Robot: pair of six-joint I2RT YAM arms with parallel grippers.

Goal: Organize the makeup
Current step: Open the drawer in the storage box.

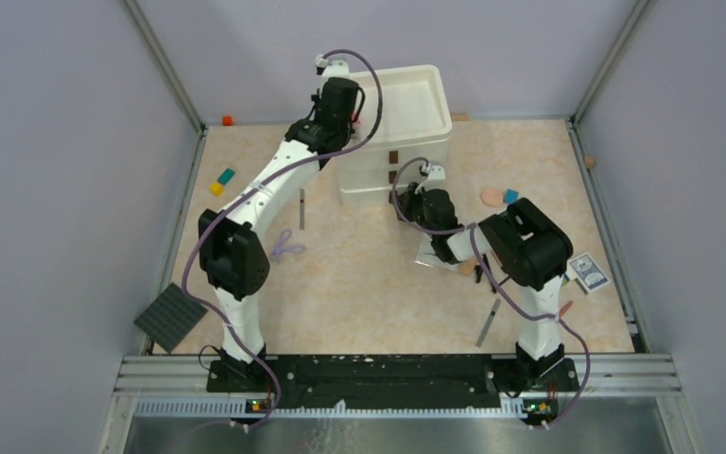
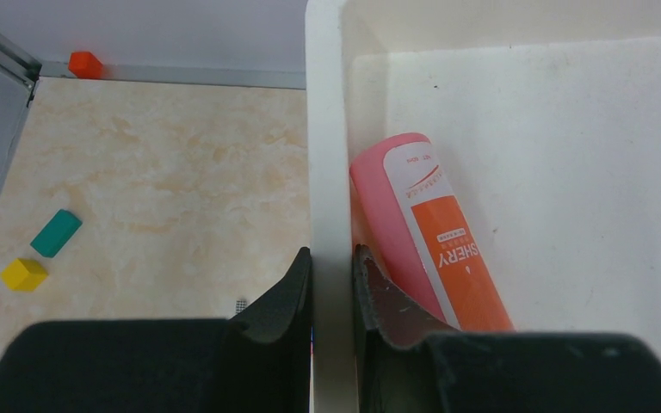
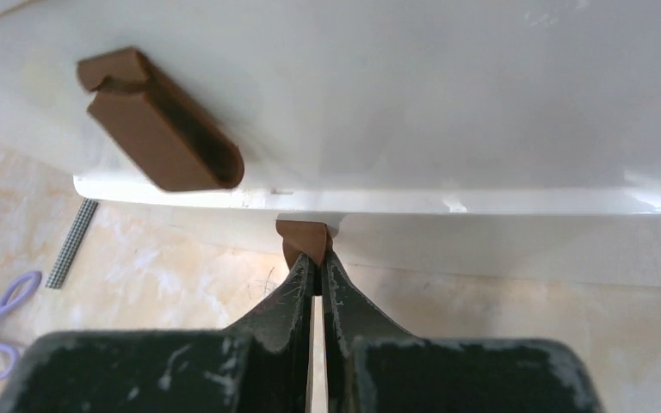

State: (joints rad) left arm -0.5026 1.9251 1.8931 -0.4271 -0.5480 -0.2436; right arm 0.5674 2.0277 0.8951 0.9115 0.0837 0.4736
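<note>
- Black base rail (image 1: 378, 371) runs along the near edge of the tabletop (image 1: 369, 303) in the top view; left arm (image 1: 265, 184) & right arm (image 1: 527, 248) bolted on it.
- Dark grey studded plate (image 1: 170, 317) at near-left corner.
- Silver tube (image 1: 488, 323) lies by the right arm's base; white printed card (image 1: 588, 272) near right edge.
- Purple looped tool (image 1: 288, 248) & thin grey stick (image 1: 302, 208) left of centre, apart from each other.
- White drawer unit (image 1: 406, 156) at mid far edge. To its right, peach sponge (image 1: 491, 196) just beside a teal block (image 1: 511, 196).
- Left wrist view: left gripper (image 2: 331, 254) clamped on the left wall of the unit's top tray (image 2: 327, 129), one finger outside, one inside.
- Pink bottle (image 2: 413, 224) w/ orange label lies inside the tray, along that wall, touching the inner finger; cap hidden.
- Teal bar (image 2: 56, 232) & yellow block (image 2: 24, 274) near left edge; orange block (image 2: 84, 63) at far-left corner.
- Right wrist view: right gripper (image 3: 314, 262) clenched on the lower brown handle (image 3: 305, 237) at the unit's front.
- Upper brown handle (image 3: 159, 129) sits free, up & left of it.
</note>
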